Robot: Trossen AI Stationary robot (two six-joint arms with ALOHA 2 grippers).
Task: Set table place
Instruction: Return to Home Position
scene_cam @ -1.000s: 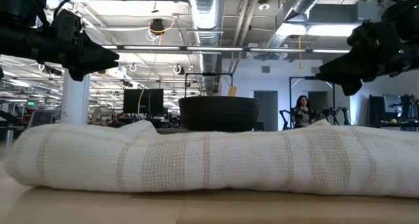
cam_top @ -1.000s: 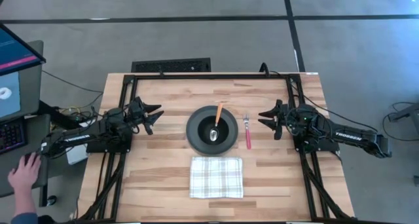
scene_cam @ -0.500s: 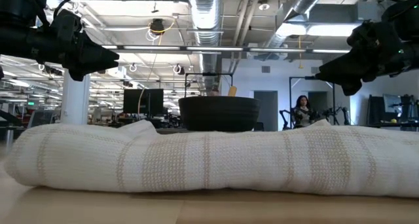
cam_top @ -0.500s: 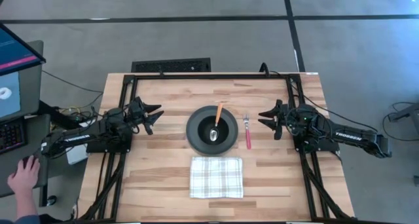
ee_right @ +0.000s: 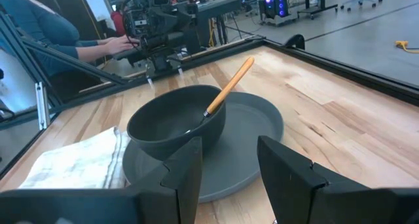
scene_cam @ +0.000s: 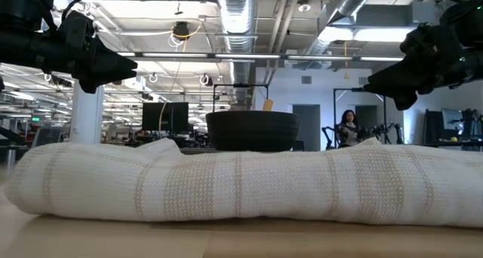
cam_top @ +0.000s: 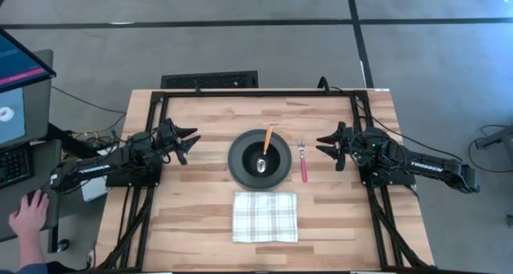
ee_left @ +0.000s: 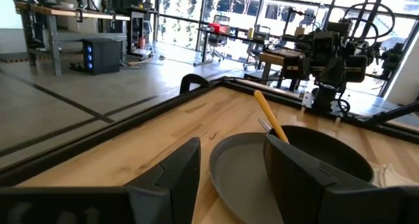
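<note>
Place set mid-worktop (cam_top: 200,202) — left claw (cam_top: 191,143) and right claw (cam_top: 324,145) spread, empty, at either side.
Dark grey plate (cam_top: 235,163) carries black bowl (ee_right: 171,129) holding orange-handled spoon (cam_top: 266,143); pink fork (cam_top: 303,163) just right, checked napkin (cam_top: 264,216) in front — from worktop height it hides plate and fork.

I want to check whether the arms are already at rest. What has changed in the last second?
Nothing visibly changed. Left pincer and right pincer hang open beside the plate; spoon, bowl, fork and napkin lie as before.
</note>
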